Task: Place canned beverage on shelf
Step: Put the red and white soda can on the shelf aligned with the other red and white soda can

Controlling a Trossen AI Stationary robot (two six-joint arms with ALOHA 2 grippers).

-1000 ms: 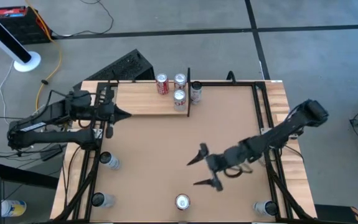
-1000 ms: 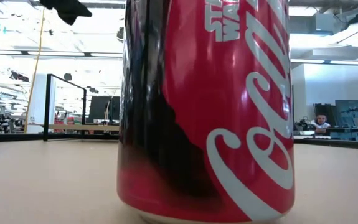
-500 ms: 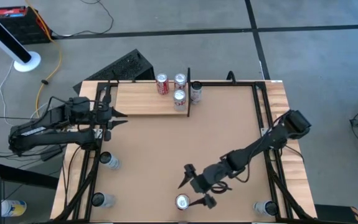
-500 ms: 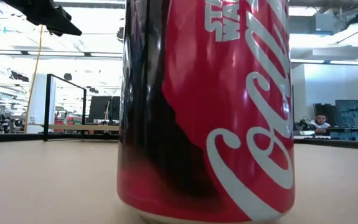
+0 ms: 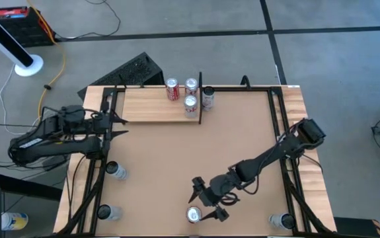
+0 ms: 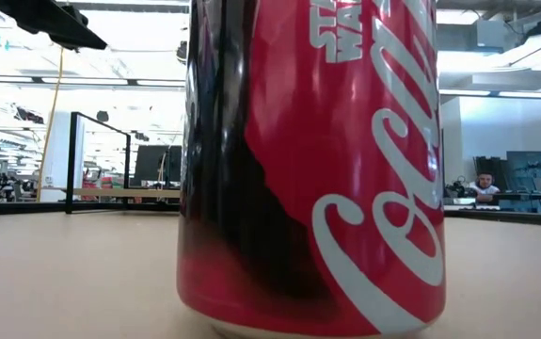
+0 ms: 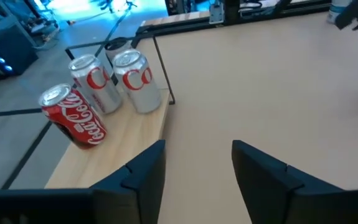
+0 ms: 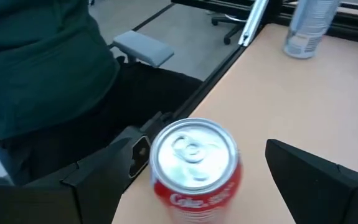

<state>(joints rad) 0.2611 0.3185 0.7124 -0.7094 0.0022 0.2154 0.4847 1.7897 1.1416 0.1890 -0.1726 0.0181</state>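
A red Coca-Cola can [image 5: 193, 214] stands upright on its base near the table's near edge; it fills the low view [image 6: 312, 169]. My right gripper [image 5: 206, 202] is open just on its far side, and in the right wrist view [image 8: 203, 149] its fingers stand on either side of the can [image 8: 194, 165] without touching. The pale wood shelf [image 5: 147, 106], with a black upright end piece [image 5: 199, 99], lies at the far left and bears a red can [image 5: 172, 89] and two silver cans [image 5: 190, 94]. My left gripper [image 5: 120, 122] is open and empty by the shelf's left end.
A dark can [image 5: 207, 97] stands on the table just right of the shelf's upright. Bottles stand at the left edge [image 5: 115, 170], near-left corner [image 5: 106, 212] and near-right corner [image 5: 282, 221]. A person in dark clothing [image 8: 35, 68] is just beyond the near edge.
My right gripper has gone toward the table's near edge and leftward, down to the red can, staying open, so its fingers now flank the can. My left gripper has drawn back toward the table's left edge. The cans have not moved.
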